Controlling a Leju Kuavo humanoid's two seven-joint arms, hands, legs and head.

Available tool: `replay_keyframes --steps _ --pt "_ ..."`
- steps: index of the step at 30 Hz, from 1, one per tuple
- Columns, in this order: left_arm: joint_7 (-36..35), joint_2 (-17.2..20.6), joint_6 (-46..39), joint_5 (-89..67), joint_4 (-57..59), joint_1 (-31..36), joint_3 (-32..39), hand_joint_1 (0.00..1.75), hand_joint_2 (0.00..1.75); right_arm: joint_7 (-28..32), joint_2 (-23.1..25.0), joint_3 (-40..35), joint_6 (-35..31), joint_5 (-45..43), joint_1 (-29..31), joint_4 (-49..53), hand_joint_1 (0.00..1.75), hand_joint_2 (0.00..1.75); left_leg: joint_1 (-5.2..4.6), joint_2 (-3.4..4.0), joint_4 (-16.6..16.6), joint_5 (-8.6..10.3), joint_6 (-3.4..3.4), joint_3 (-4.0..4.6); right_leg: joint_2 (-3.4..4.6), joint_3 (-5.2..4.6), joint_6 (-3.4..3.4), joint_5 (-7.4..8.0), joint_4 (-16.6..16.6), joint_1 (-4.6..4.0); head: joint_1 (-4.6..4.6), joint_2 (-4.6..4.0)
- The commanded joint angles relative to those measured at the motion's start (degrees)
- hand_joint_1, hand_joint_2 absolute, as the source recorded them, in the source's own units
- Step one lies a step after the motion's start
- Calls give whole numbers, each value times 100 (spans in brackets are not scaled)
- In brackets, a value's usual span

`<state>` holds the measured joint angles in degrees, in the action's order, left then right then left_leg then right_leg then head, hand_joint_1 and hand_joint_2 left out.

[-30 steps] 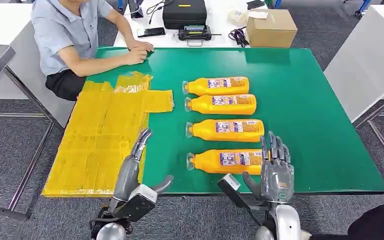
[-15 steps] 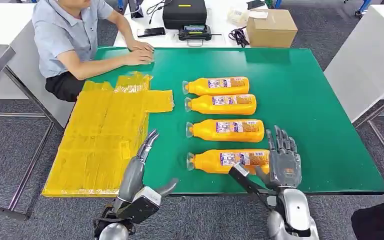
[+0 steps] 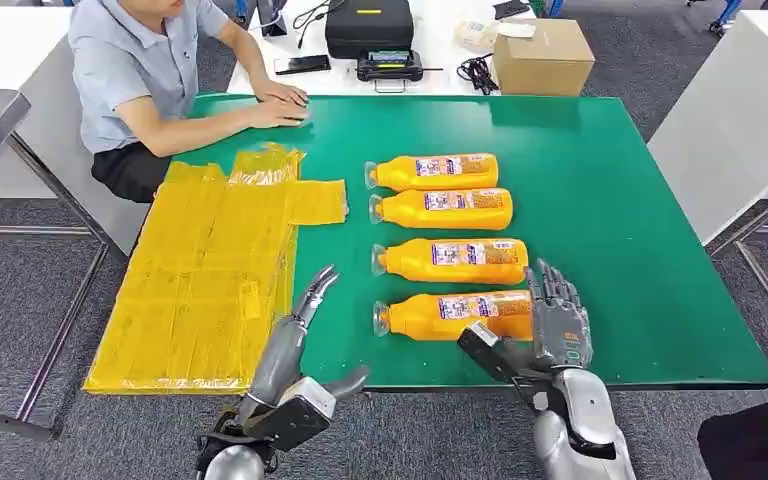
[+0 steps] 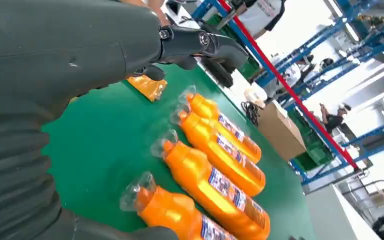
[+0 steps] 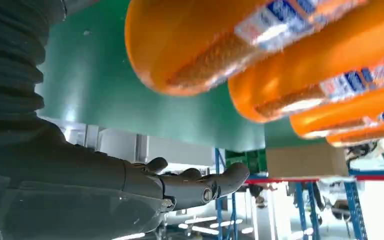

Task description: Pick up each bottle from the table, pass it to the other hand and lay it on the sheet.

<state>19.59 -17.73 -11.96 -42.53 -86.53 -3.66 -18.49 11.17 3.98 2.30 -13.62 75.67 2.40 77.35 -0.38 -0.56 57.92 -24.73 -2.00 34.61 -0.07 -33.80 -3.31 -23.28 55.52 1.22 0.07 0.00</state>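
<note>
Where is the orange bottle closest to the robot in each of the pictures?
Head view: the nearest bottle lies low in the middle, beside the right hand.
Left wrist view: at the bottom edge, cap first.
Right wrist view: its big round base fills the top.
Shared landmark: the green table.

Four orange plastic bottles lie on their sides in a column on the green table, caps pointing left. The farthest bottle lies behind the second bottle, then the third bottle, with the nearest bottle closest to the front edge. The yellow plastic sheet lies to their left, overhanging the table's left edge. A seated person is at the far left corner. Behind the table, a brown cardboard box stands right of a black case. The left hand hovers between sheet and nearest bottle; the right hand sits at that bottle's base end.
</note>
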Motion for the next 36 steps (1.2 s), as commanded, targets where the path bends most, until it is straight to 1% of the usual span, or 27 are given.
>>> replay_keyframes --steps 1,3,4,6,7,12,15,17,18,20,22,24,25,30,31,33,34,36 --pt "-197 12 131 -42 252 85 -301 0 175 88 -78 -216 230 -246 81 -582 0 175 11 6 -4 -16 15 -35 2 37 18 -13 -9 -12 -2 0" --pt "-206 12 140 -39 248 83 -301 0 175 88 -83 -224 233 -246 80 -593 0 175 6 3 -4 -7 9 -18 1 19 11 -5 -7 -7 -2 0" --pt "-206 12 140 -39 248 83 -301 0 175 88 -83 -224 233 -246 80 -593 0 175 8 9 -5 -13 13 -32 4 31 16 -10 -8 -9 -4 0" --pt "-206 12 140 -39 248 83 -301 0 175 88 -83 -224 233 -246 80 -593 0 175 7 2 -2 -7 10 -17 -1 18 11 -6 -6 -8 -2 0" --pt "-214 10 154 -34 262 91 -303 0 175 88 -92 -227 240 -250 92 -609 0 175 9 3 -3 -11 13 -27 -1 29 16 -9 -8 -10 -2 0" --pt "-266 18 354 77 304 114 -362 0 175 80 -198 -430 313 -226 137 -672 0 175 6 4 -3 -6 8 -16 2 17 10 -4 -7 -6 0 0" --pt "-272 21 377 89 351 126 -401 0 175 74 -209 -540 339 -227 178 -699 0 175 10 10 -4 -12 13 -30 6 30 16 -8 -10 -11 -2 0" --pt "-272 21 377 89 351 126 -401 0 175 74 -209 -540 339 -227 178 -699 0 175 5 4 -3 -7 8 -16 2 16 10 -5 -5 -6 -2 0" --pt "-272 21 377 89 351 126 -401 0 175 74 -209 -540 339 -227 178 -699 0 175 7 8 -3 -11 12 -26 4 26 15 -8 -6 -8 -2 0" --pt "-272 21 377 89 351 126 -401 0 175 74 -209 -540 339 -227 178 -699 0 175 3 3 -4 -3 6 -9 1 9 7 -2 -5 -3 -2 0" --pt "-272 21 377 89 351 126 -401 0 175 74 -209 -540 339 -227 178 -699 0 175 8 6 -4 -11 12 -26 2 26 15 -8 -7 -9 -2 0" --pt "-272 21 377 89 351 126 -401 0 175 74 -209 -540 339 -227 178 -699 0 175 3 4 -3 -4 6 -8 2 8 7 -2 -4 -4 -2 0" --pt "-272 21 377 89 351 126 -401 0 175 74 -209 -540 339 -227 178 -699 0 175 6 8 -2 -10 11 -23 4 23 13 -7 -5 -7 -2 0" --pt "-272 21 377 89 351 126 -401 0 175 74 -209 -540 339 -227 178 -699 0 175 3 4 -4 -3 6 -9 2 9 8 -2 -5 -3 -2 0" --pt "-272 21 377 89 351 126 -401 0 175 74 -209 -540 339 -227 178 -699 0 175 7 6 -3 -9 11 -21 3 22 13 -6 -6 -7 -2 0" --pt "-272 21 377 89 351 126 -401 0 175 74 -209 -540 339 -227 178 -699 0 175 4 4 -3 -5 8 -12 1 13 9 -3 -6 -5 -2 0" --pt "-272 21 377 89 351 126 -401 0 175 74 -209 -540 339 -227 178 -699 0 175 7 6 -3 -10 12 -22 3 23 14 -7 -7 -8 -2 0" --pt "-272 21 377 89 351 126 -401 0 175 74 -209 -540 339 -227 178 -699 0 175 4 3 -3 -4 7 -10 1 10 8 -3 -5 -4 -2 0"
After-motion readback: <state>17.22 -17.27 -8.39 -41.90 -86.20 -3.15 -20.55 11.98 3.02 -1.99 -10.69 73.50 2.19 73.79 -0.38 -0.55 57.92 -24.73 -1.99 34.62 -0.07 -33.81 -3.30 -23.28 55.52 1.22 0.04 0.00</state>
